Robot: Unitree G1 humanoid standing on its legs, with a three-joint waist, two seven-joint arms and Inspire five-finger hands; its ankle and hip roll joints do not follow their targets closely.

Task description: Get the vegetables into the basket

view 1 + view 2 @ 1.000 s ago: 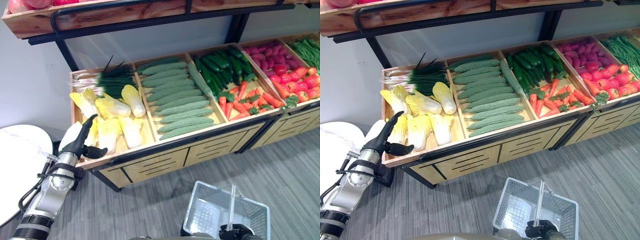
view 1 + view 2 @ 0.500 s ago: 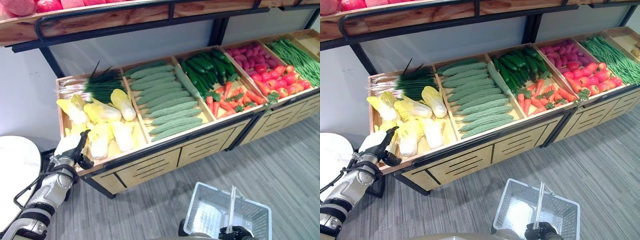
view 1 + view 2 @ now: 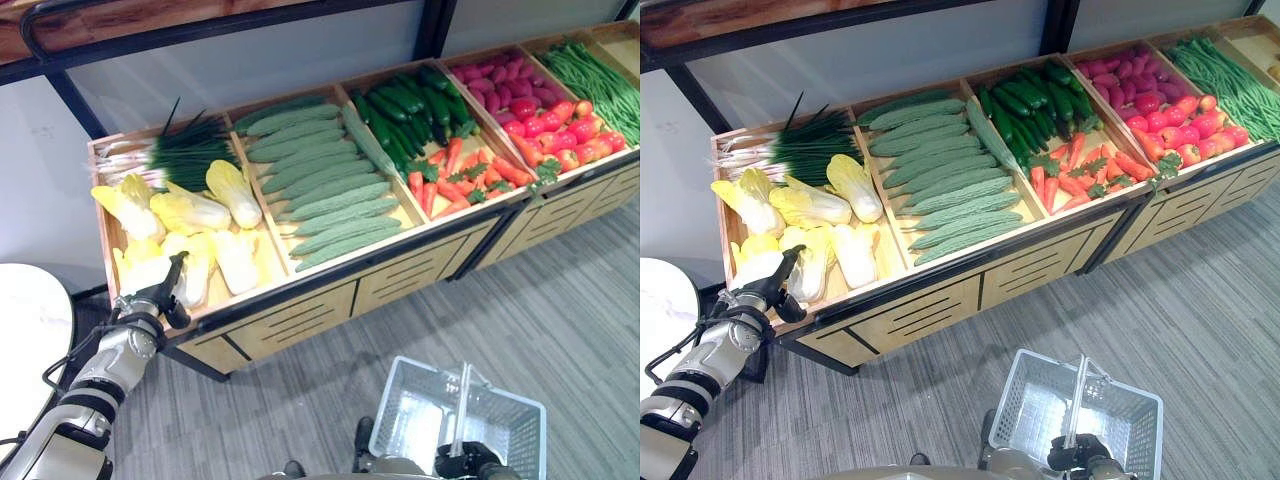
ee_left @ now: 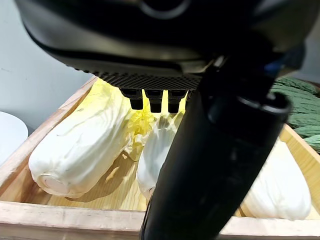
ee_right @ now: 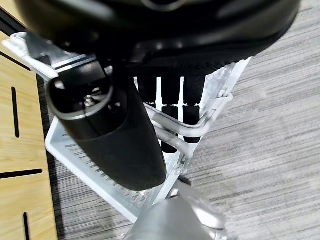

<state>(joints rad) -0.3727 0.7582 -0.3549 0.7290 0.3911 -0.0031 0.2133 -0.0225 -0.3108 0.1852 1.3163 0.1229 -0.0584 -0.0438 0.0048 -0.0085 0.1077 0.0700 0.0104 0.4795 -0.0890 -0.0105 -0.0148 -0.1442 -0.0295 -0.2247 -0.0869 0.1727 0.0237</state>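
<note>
My left hand (image 3: 160, 296) sits at the front edge of the cabbage bin (image 3: 232, 305), fingers straight and relaxed above the napa cabbages (image 4: 80, 145), touching none that I can see. My right hand (image 5: 165, 125) has its fingers curled round the basket handle (image 5: 172, 131). The basket (image 3: 410, 420) hangs low over the floor, its near side cut off.

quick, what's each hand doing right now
Left hand: open, fingers straight, at the front edge of the wooden bin with pale yellow napa cabbages, holding nothing.
Right hand: shut on the plastic handle of the pale plastic basket.
</note>
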